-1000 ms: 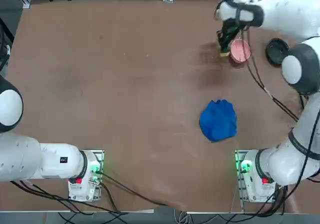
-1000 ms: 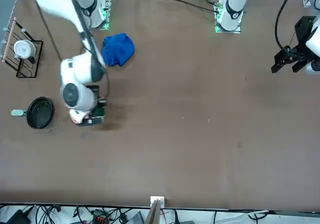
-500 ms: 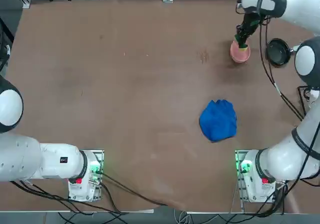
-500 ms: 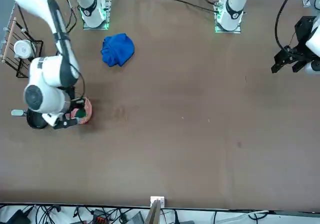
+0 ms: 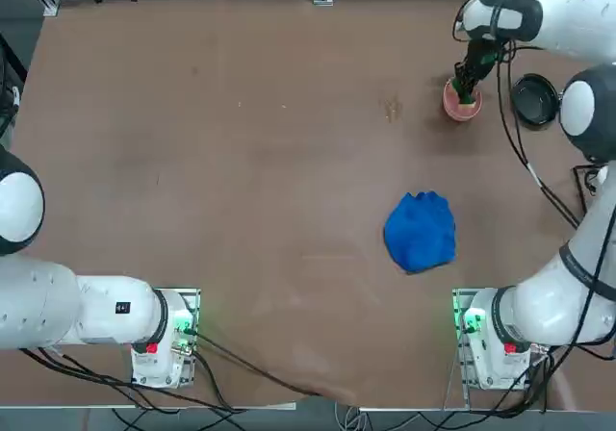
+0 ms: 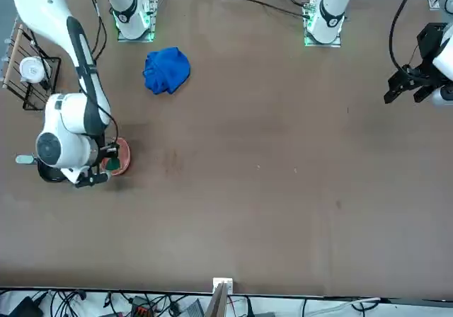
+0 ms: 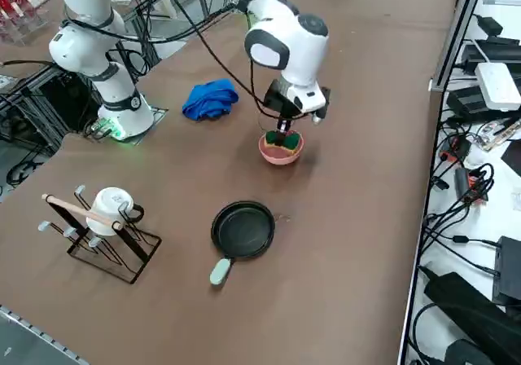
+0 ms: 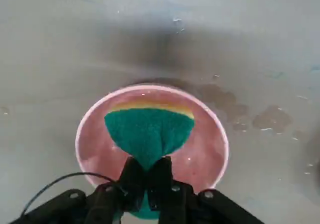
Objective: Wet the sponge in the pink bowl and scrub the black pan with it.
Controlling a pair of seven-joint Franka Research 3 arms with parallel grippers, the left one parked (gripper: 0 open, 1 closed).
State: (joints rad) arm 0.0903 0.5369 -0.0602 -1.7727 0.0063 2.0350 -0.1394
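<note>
My right gripper is shut on the sponge, pinching its waist so the green face with a yellow edge fans out. The sponge hangs inside the pink bowl, low over its wet bottom. From overhead the right gripper stands over the pink bowl at the far right of the table. The side view shows the sponge dipping into the pink bowl. The black pan lies just right of the bowl; its pale handle points toward the table's right edge in the side view, black pan.
A crumpled blue cloth lies mid-table nearer the arm bases. A wire rack with a white mug stands at the robot's right edge, past the pan. Damp spots mark the table beside the bowl.
My right gripper swung rightward with the sponge from beside the bowl to above it, then lowered the sponge into the bowl.
</note>
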